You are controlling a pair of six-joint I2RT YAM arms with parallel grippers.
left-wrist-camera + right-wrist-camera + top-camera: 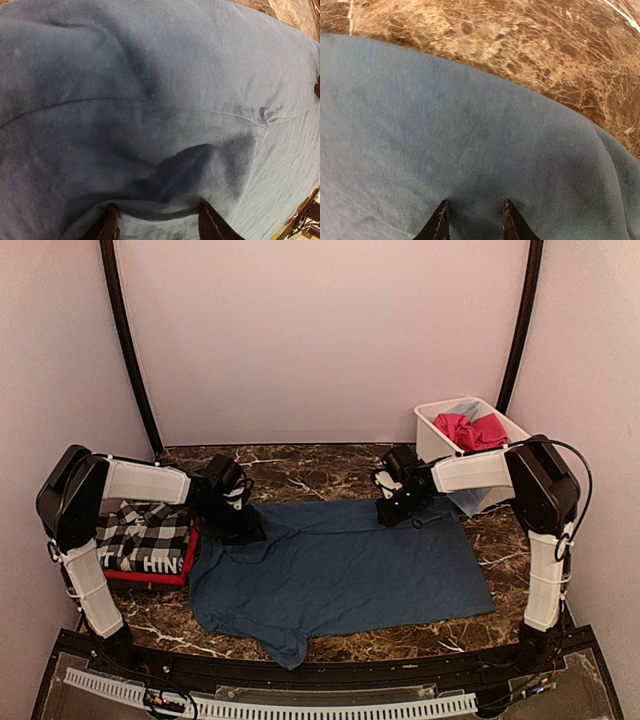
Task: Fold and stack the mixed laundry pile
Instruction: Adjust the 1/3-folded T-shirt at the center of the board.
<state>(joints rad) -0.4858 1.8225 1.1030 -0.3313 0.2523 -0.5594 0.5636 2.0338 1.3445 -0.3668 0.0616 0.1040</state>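
Top external view: a brown marble table (300,465) fills the booth, and a navy blue tee (340,565) lies spread flat across its middle, one sleeve trailing toward the near edge. Everything else sits around that tee. Beyond its far right corner stands a white tub (430,430) holding a crumpled pink piece (470,430) and a light blue piece (465,408). Just beside the tee's left edge lies a folded black-and-white checked garment (145,535) with white lettering, resting on a red tee (150,578) that shows as a strip underneath. The left gripper (240,525) is down on the tee's far left corner; its wrist camera shows its fingers apart with a hump of blue cloth between them, and I cannot tell whether it is pinched. The right gripper (395,508) rests at the tee's far edge toward the right, fingers parted, the cloth smooth between them.
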